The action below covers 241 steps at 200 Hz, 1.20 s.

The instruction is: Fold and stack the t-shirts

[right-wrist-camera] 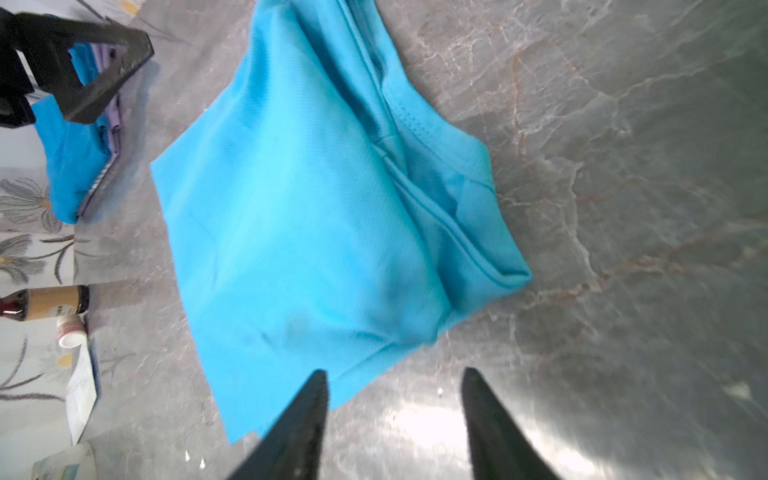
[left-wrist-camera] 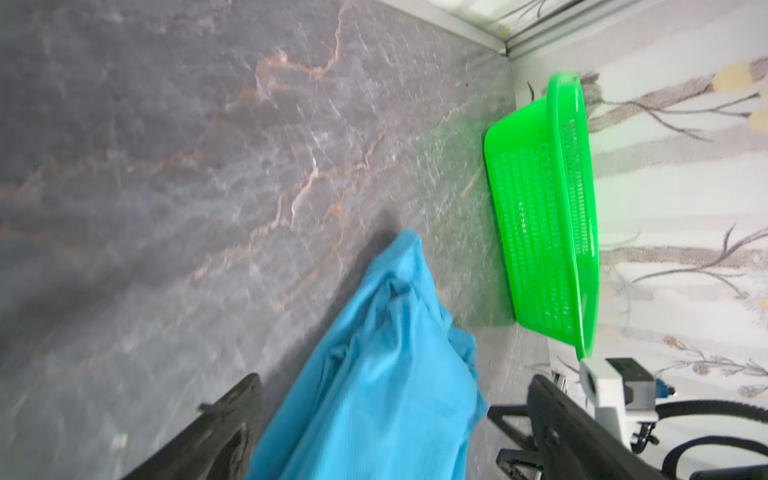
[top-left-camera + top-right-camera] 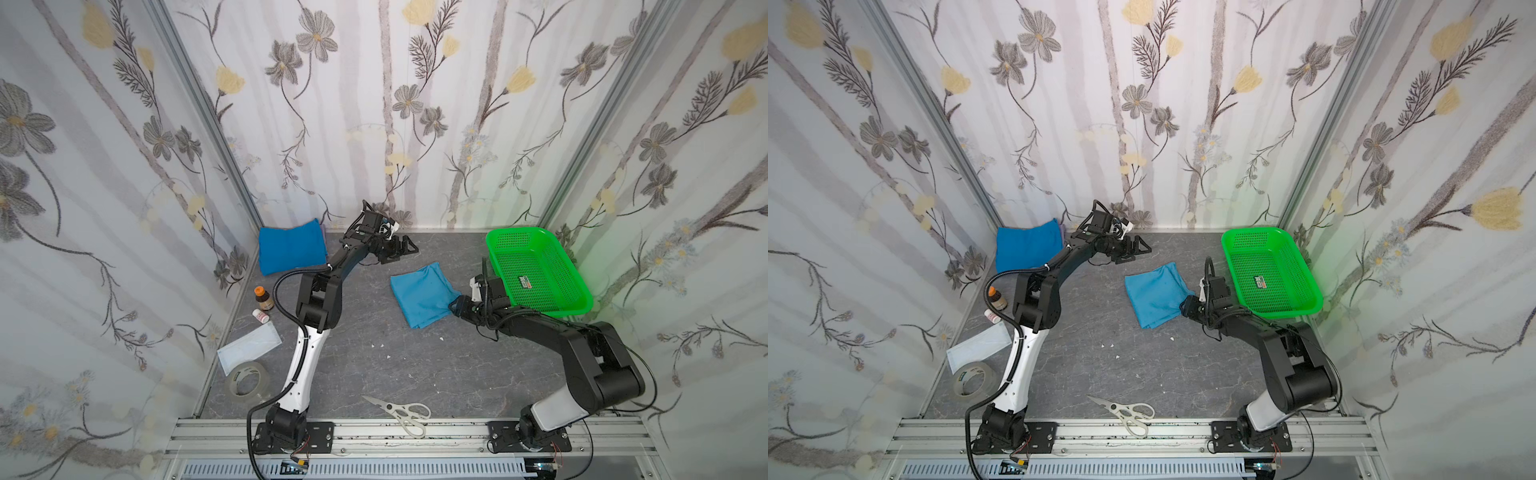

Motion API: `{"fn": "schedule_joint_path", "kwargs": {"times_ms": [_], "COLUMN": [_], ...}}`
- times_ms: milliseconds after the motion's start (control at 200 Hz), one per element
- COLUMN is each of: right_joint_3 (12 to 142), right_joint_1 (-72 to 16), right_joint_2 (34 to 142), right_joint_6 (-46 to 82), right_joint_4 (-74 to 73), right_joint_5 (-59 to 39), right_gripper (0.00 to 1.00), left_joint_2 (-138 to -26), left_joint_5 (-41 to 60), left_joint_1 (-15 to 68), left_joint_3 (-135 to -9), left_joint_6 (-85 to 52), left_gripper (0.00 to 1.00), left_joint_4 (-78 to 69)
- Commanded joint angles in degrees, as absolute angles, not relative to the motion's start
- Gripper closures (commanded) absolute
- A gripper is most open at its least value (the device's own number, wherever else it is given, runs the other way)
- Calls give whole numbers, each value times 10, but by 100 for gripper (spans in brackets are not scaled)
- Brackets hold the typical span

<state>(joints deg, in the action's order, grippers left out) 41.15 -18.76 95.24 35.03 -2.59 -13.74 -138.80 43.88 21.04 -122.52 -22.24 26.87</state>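
Note:
The light sky-blue t-shirt [image 3: 422, 293] [image 3: 1156, 297] lies folded and a little rumpled mid-table. The darker blue t-shirt [image 3: 291, 249] [image 3: 1027, 247] lies folded in the back left corner. My left gripper [image 3: 404, 249] [image 2: 395, 379] hangs open just behind the light shirt's far corner. The cloth [image 2: 374, 374] shows between its wide-spread fingers but is not gripped. My right gripper [image 3: 455, 306] [image 1: 395, 372] stands open at the shirt's right corner. Only bare table shows between its fingertips, and the cloth edge [image 1: 291, 249] lies beside one fingertip.
A green perforated basket [image 3: 540, 257] [image 3: 1271, 266] stands at the back right, close behind my right wrist. Two small bottles [image 3: 263, 300], a flat packet [image 3: 248, 347] and a tape roll [image 3: 246, 378] line the left wall. Scissors [image 3: 405, 411] lie at the front edge.

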Motion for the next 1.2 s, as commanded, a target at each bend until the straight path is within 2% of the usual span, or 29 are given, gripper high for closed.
{"fn": "schedule_joint_path", "kwargs": {"times_ms": [0,70,150,275,370,690,789,904,1029,1199], "right_joint_3": [432,482,543,660,729,862,883,897,873,864], "right_joint_1": [-199,-202,-201,-200,-201,-182,-173,-160,-153,-160], "right_joint_2": [919,919,961,1088,1172,1348,1377,1412,1407,1383], "right_joint_6": [306,286,270,251,252,273,288,359,404,388], "right_joint_4": [-14,0,7,18,14,-6,-22,-68,-104,-45], "right_joint_5": [-156,-181,-222,-307,-336,-410,-400,-422,-407,-345], "right_gripper": [16,7,1,0,0,0,0,0,0,0], "left_joint_2": [-1269,-1202,-1148,-1114,-1096,-1089,-1100,-1123,-1145,-1175], "left_joint_5": [404,383,374,376,379,381,378,375,365,344], "left_joint_1": [201,195,191,192,193,213,228,239,250,259], "left_joint_3": [-1088,-971,-864,-761,-712,-671,-679,-690,-702,-710], "left_joint_6": [-199,-213,-237,-272,-291,-298,-298,-310,-323,-369], "left_gripper": [0,0,0,0,0,0,0,0,0,1], "left_joint_4": [207,154,99,45,13,-4,-4,-13,-20,-53]}}
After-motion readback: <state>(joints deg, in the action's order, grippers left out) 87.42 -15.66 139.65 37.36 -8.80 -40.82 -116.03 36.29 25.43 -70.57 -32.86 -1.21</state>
